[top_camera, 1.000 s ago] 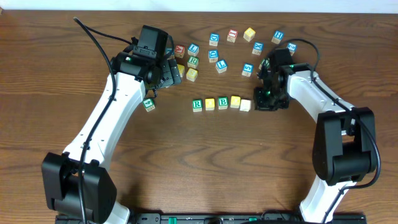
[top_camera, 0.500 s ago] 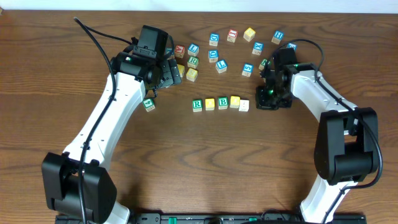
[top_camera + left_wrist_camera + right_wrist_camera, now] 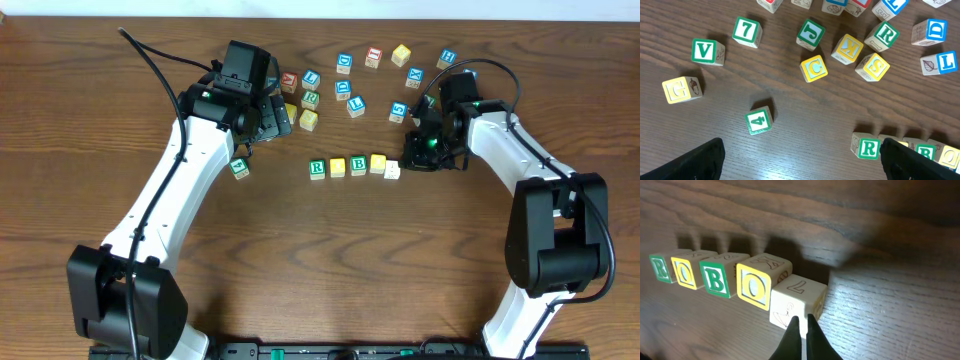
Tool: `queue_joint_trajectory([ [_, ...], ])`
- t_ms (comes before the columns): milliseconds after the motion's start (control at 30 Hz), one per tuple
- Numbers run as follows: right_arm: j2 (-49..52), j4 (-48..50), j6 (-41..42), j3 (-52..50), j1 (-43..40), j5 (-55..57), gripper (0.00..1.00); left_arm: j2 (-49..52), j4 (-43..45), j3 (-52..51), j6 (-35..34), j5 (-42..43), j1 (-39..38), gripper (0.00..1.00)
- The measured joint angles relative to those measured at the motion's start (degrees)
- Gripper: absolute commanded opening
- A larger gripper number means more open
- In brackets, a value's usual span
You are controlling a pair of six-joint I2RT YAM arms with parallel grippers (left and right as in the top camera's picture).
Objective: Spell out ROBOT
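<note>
Five wooden cubes lie in a row mid-table: green R (image 3: 317,168), a yellow cube (image 3: 338,167), green B (image 3: 358,165), a second yellow cube (image 3: 378,162) and a pale cube (image 3: 392,170) set slightly forward. The right wrist view reads them as R (image 3: 660,267), O (image 3: 685,272), B (image 3: 717,280), O (image 3: 755,287), then the pale cube (image 3: 797,302) with a 7 on top. My right gripper (image 3: 801,321) is shut, tips at that cube's right side. My left gripper (image 3: 800,152) hangs open and empty over bare wood left of the R (image 3: 867,148).
Several loose letter cubes are scattered across the table's far side (image 3: 345,85). A green 4 cube (image 3: 239,168) sits alone left of the row. Under the left wrist lie V (image 3: 707,51), 7 (image 3: 746,31), C (image 3: 814,68) and a second R (image 3: 883,35).
My shut right gripper has moved left towards the row, and the pale cube has shifted a little closer to the yellow cube beside it. The left arm has stayed still.
</note>
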Motion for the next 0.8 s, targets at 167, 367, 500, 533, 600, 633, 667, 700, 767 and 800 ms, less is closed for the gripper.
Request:
queue_joint_trajectory([
  [167,0.0,1.6,0.0,0.0,0.0,-0.1,0.01,0.0,0.0,0.0,0.0,0.0,0.0,0.98],
  [367,0.0,2.5,0.0,-0.7,0.0,-0.1,0.01,0.0,0.0,0.0,0.0,0.0,0.0,0.98],
  [500,0.0,2.5,0.0,-0.9,0.0,-0.2,0.01,0.0,0.0,0.0,0.0,0.0,0.0,0.98],
  [533,0.0,2.5,0.0,-0.9,0.0,-0.2,0.01,0.0,0.0,0.0,0.0,0.0,0.0,0.98],
  [600,0.0,2.5,0.0,-0.9,0.0,-0.2,0.01,0.0,0.0,0.0,0.0,0.0,0.0,0.98],
  [633,0.0,2.5,0.0,-0.9,0.0,-0.2,0.01,0.0,0.0,0.0,0.0,0.0,0.0,0.98],
  [667,0.0,2.5,0.0,-0.9,0.0,-0.2,0.01,0.0,0.0,0.0,0.0,0.0,0.0,0.98],
  [700,0.0,2.5,-0.1,-0.9,0.1,-0.2,0.01,0.0,0.0,0.0,0.0,0.0,0.0,0.98],
  [767,0.0,2.5,0.0,-1.0,0.1,-0.2,0.01,0.0,0.0,0.0,0.0,0.0,0.0,0.98],
  [800,0.0,2.5,0.0,-1.2,0.1,0.0,0.01,0.0,0.0,0.0,0.0,0.0,0.0,0.98],
])
